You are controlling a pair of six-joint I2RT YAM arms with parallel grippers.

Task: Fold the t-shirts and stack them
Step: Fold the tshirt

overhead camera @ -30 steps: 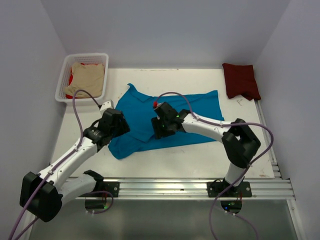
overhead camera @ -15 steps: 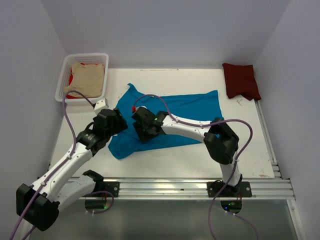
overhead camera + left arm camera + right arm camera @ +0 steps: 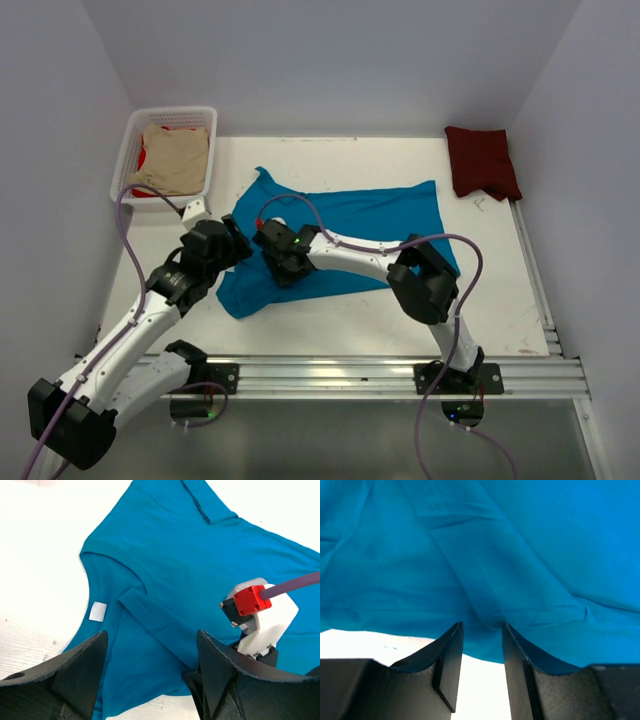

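Right end effector [image 3: 272,262] farther left

I see the teal t-shirt [image 3: 200,545] as soft matt cloth, lightly creased, with stitched seams. The table [image 3: 490,300] under it looks smooth and white. The basket [image 3: 172,111] looks like white plastic lattice, the near rail [image 3: 380,375] like bare metal.

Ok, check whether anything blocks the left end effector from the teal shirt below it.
Nothing visible does. The left end effector hangs open over bare teal shirt; the right end effector is down at the shirt's edge, off to the side, not between.
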